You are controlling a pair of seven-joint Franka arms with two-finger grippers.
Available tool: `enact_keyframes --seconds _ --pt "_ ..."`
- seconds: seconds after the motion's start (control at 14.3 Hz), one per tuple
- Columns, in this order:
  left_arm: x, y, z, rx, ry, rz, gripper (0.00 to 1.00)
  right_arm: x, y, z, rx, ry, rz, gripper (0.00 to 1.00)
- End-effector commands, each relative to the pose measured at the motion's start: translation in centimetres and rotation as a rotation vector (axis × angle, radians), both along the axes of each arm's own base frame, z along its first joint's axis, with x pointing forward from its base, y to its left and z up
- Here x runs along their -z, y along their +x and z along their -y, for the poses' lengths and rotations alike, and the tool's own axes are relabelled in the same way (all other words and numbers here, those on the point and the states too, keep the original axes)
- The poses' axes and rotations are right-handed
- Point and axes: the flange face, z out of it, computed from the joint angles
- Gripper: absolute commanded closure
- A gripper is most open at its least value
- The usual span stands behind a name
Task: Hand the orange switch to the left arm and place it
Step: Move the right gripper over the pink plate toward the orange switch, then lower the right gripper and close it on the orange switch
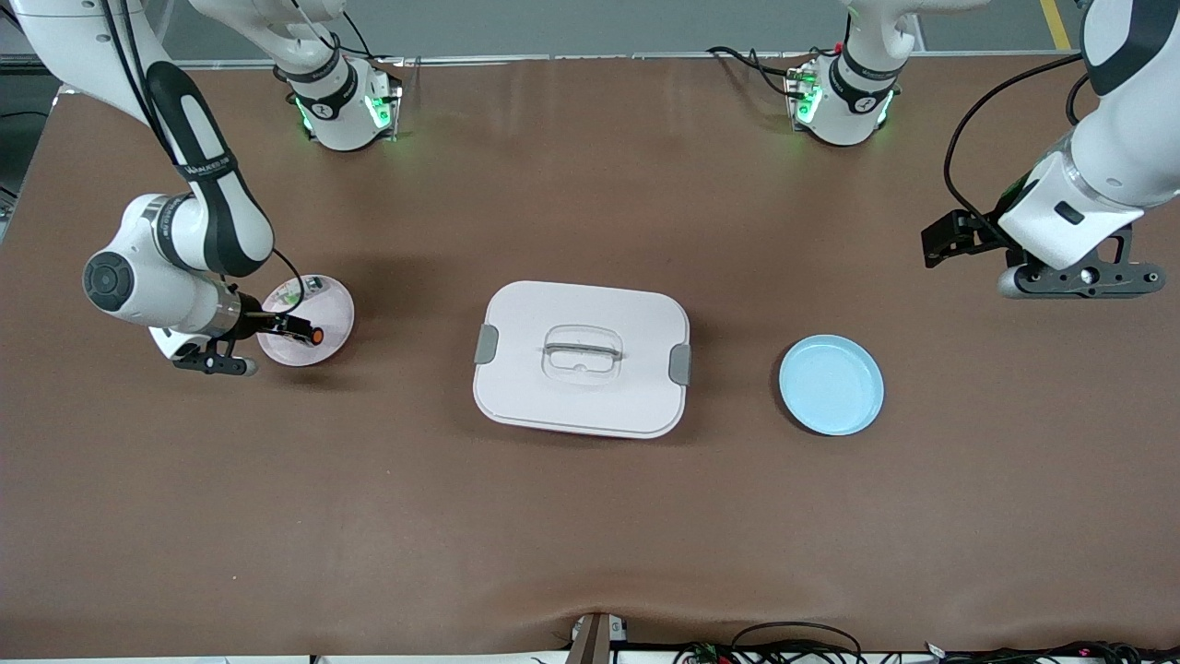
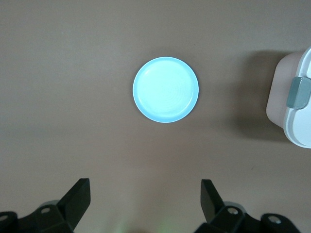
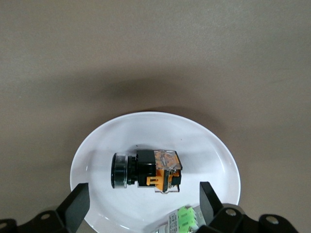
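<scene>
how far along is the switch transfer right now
Nothing is moved yet. The orange switch lies on the pink plate, with the right tool open over it, apparently about to grasp. The left tool waits open above the blue plate. Handover past the box remains.

Switch (image 3: 146,170) on plate (image 3: 214,145); box (image 1: 581,358) between plates.

A brown matte surface (image 1: 590,516) is seen filling nearly the whole front view. A grey floor strip (image 1: 590,23) with a yellow line (image 1: 1055,23) is shown along the top; cables (image 1: 793,641) are gathered at the near edge.
</scene>
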Motion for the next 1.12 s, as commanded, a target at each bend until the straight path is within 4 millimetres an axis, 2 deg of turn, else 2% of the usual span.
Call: enact_keyframes --seconds 0.0,0.28,0.56,0.63,0.84,1.05 --pt "-0.1 0.0 0.4 0.007 0.008 0.011 0.0 1.3 -0.1 -0.5 -0.002 0.009 -0.008 0.0" --pt "-0.1 0.2 1.1 0.017 0.004 0.013 0.0 2.7 -0.4 -0.5 -0.005 0.008 -0.031 0.0" --pt "-1.8 -0.2 1.1 0.02 0.001 0.04 0.0 3.8 -0.4 -0.5 -0.004 0.004 -0.025 0.0" --pt "-2.8 -0.8 1.5 0.027 0.001 0.058 0.0 3.9 -0.5 -0.6 -0.004 0.004 -0.028 0.0" --pt "-3.8 -1.4 1.6 -0.031 0.022 0.04 0.0 4.4 -0.6 -0.5 -0.003 0.004 -0.036 0.0" --pt "-4.0 -1.4 1.6 -0.036 0.023 0.042 0.0 4.8 -0.6 -0.5 -0.002 0.003 -0.038 0.0"
